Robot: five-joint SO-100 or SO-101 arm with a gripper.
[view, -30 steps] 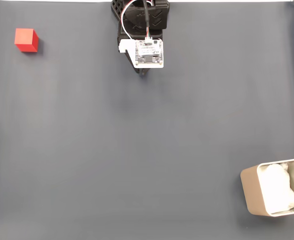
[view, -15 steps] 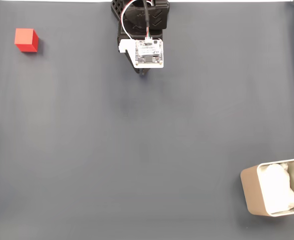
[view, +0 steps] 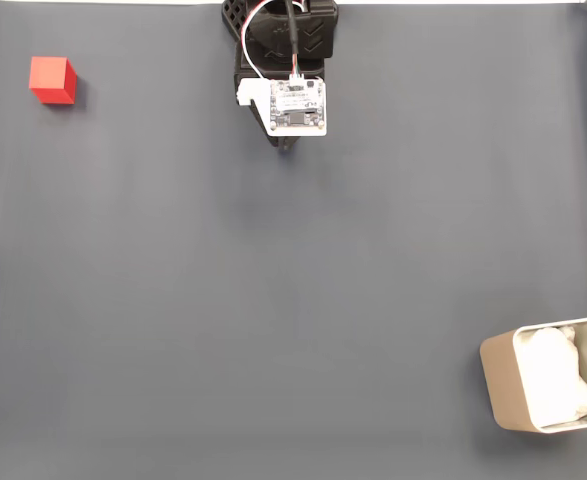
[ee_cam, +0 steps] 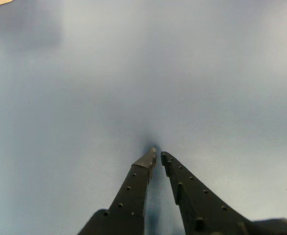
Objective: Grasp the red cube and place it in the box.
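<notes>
Dark grey mat (view: 273, 300) all around; red cube (view: 52, 80) sits at ten o'clock, box (view: 503, 385) far off at five. Gripper (ee_cam: 157, 155) clenched on nothing, tips nearly touching. Best play: spread the jaws wide, then swing toward the cube squarely.

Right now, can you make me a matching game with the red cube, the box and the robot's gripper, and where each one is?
Things:
1. red cube
2. box
3. gripper

Places in the fixed view:
A. bottom right corner of the mat
B. top middle, under the arm
C. top left corner of the mat

Pairs: 1-C, 2-A, 3-B. In the wrist view the gripper's fingers are nearly together and hold nothing.
</notes>
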